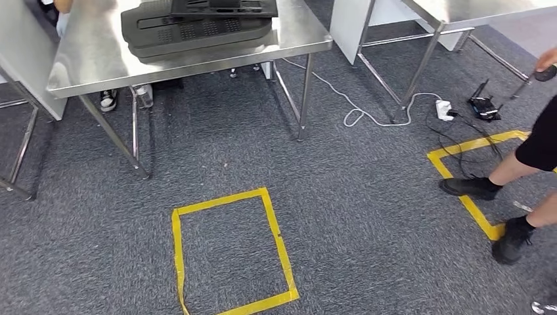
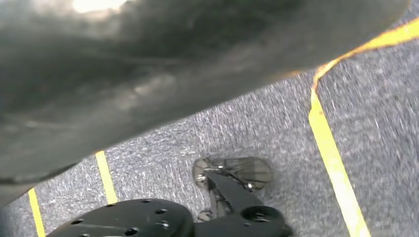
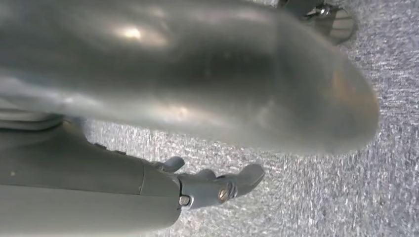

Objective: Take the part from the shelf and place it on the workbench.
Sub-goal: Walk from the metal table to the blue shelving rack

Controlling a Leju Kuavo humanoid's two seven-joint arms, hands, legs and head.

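The part (image 2: pixel 148 64) does not appear to be in transit; a large dark shape, smooth and slightly glossy, sits close above both wrist cameras. Placing it is left; the steel counter (image 1: pixel 92 59) stands far left, across the carpet and beyond the yellow tape square (image 1: pixel 230 252), with dark parts (image 1: pixel 197 29) stacked on it. The right robot hand (image 3: pixel 212 185) hangs empty over the carpet, fingers extended; whether the left hand grips anything I cannot tell.

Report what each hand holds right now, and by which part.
Both wrist views show a big dark shape close against the camera. The right hand is empty above the carpet with fingers extended; any left-hand grip cannot be told.
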